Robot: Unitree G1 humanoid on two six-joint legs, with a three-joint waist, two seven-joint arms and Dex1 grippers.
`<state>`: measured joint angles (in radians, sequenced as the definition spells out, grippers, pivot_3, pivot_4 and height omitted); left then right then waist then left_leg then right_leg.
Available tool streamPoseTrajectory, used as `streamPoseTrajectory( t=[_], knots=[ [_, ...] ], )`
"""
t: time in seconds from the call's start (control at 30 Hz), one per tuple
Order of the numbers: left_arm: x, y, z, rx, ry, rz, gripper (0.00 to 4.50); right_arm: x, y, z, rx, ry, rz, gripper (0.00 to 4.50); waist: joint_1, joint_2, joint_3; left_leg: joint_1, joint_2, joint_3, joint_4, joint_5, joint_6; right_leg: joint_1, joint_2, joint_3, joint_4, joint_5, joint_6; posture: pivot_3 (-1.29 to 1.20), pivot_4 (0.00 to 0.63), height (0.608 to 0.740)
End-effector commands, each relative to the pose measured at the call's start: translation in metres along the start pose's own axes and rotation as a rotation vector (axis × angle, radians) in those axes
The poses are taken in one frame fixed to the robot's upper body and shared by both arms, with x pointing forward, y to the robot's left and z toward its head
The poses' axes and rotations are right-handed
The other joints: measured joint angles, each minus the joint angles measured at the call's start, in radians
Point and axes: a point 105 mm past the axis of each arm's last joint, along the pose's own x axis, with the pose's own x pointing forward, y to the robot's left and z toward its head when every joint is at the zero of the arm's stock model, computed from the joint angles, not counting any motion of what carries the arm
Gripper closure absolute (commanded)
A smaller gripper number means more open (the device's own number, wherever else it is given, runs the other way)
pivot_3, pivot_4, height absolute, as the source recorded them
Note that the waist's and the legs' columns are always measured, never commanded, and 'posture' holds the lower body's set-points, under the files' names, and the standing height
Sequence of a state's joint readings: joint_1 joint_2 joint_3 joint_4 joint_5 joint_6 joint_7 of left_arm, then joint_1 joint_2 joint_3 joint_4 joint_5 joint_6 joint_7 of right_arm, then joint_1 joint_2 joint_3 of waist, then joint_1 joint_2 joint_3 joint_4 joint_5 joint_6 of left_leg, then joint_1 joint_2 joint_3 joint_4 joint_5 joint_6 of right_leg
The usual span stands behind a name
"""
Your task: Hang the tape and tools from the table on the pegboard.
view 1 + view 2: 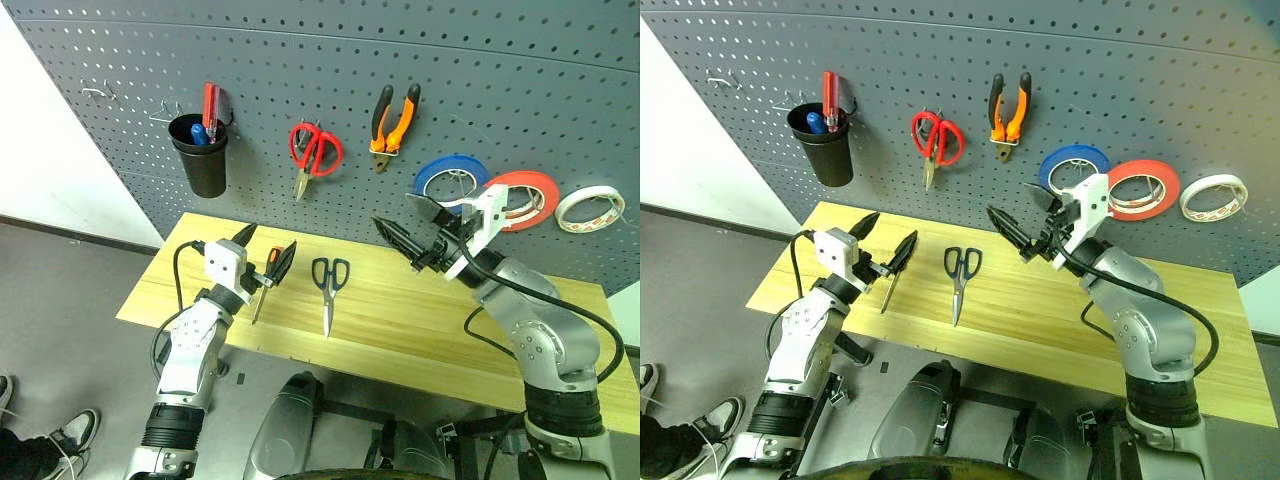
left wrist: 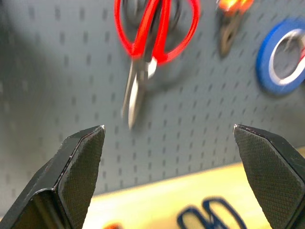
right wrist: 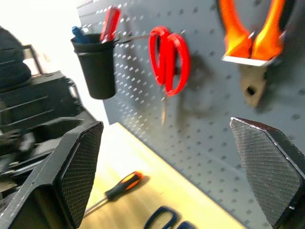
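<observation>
1. Head camera views: a dark grey pegboard (image 1: pixel 330 80) rises behind a pale wood counter (image 1: pixel 420 320). Already hung on it are the orange-and-black pliers (image 1: pixel 394 125) and the red-orange tape ring (image 1: pixel 527 198), beside a blue tape roll (image 1: pixel 452 176), a pale roll (image 1: pixel 590 207), red-handled scissors (image 1: pixel 314 152) and a black cup (image 1: pixel 200 152). Still lying on the counter are the dark-handled scissors (image 1: pixel 328 285), blades pointing to the near edge, and the small screwdriver (image 1: pixel 264 280), partly hidden behind the left claw (image 1: pixel 266 254). Both that claw and the right claw (image 1: pixel 403 232) are spread wide and hold nothing, hovering above the counter.

2. Left wrist view: the left claw's two black fingers (image 2: pixel 78 167) stand far apart, aimed at the board below the red scissors; the dark scissor loops (image 2: pixel 212 217) and a sliver of orange handle lie low between them.

3. Right wrist view: the right claw's fingers (image 3: pixel 76 167) are likewise released, with the screwdriver (image 3: pixel 116 188) flat on the wood between them and the pliers hanging above.

4. Judged step: picking up a remaining tool. The left claw sits nearest the screwdriver, so it likely should tip down, straddle the thick handle rather than the thin shaft, and close squarely.

5. Judged risk: a flat, thin tool may roll or skid if one finger touches first.
</observation>
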<state>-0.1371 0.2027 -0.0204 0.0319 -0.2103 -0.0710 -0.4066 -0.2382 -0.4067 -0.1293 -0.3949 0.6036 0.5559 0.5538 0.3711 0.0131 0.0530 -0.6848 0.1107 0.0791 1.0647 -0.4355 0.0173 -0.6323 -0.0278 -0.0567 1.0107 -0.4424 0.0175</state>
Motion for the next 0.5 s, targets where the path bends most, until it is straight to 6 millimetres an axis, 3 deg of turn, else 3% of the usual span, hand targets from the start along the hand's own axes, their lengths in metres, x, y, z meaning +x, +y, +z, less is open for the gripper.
streamPoseTrajectory(
  t=[0.03, 0.17, 0.33, 0.5],
  knots=[
    [0.012, 0.004, -0.014, 0.055, 0.133, 0.065, 0.00, 0.002, 0.007, 0.013, -0.036, -0.045, 0.032, 0.02, 0.002, 0.000, 0.000, 0.001, -0.001, 0.000, 0.000, 0.000, 0.000, 0.001, 0.000, 0.000, 0.000, 0.000, 0.000, 0.39, 0.064, 0.629],
    [0.028, -0.022, -0.029, 0.001, 0.223, 0.048, 0.00, 0.006, 0.009, 0.013, -0.043, -0.048, 0.033, 0.02, 0.002, -0.001, -0.001, 0.001, -0.003, -0.001, 0.000, 0.000, 0.000, 0.002, -0.001, 0.000, 0.000, 0.000, 0.000, 0.38, 0.057, 0.629],
    [0.048, -0.044, -0.030, -0.082, 0.262, 0.107, 0.00, 0.013, 0.012, 0.014, -0.044, -0.060, 0.030, 0.02, 0.005, -0.003, -0.002, 0.001, -0.006, -0.003, 0.000, 0.000, 0.000, 0.003, -0.002, 0.000, 0.000, 0.000, 0.000, 0.36, 0.056, 0.629],
    [0.055, -0.064, -0.038, -0.079, 0.346, 0.130, 0.00, 0.016, 0.014, 0.013, -0.044, -0.060, 0.020, 0.02, -0.002, -0.003, -0.005, 0.002, -0.007, -0.004, 0.000, 0.000, 0.000, 0.004, -0.003, 0.000, 0.001, 0.000, 0.000, 0.35, 0.052, 0.629]
  ],
)
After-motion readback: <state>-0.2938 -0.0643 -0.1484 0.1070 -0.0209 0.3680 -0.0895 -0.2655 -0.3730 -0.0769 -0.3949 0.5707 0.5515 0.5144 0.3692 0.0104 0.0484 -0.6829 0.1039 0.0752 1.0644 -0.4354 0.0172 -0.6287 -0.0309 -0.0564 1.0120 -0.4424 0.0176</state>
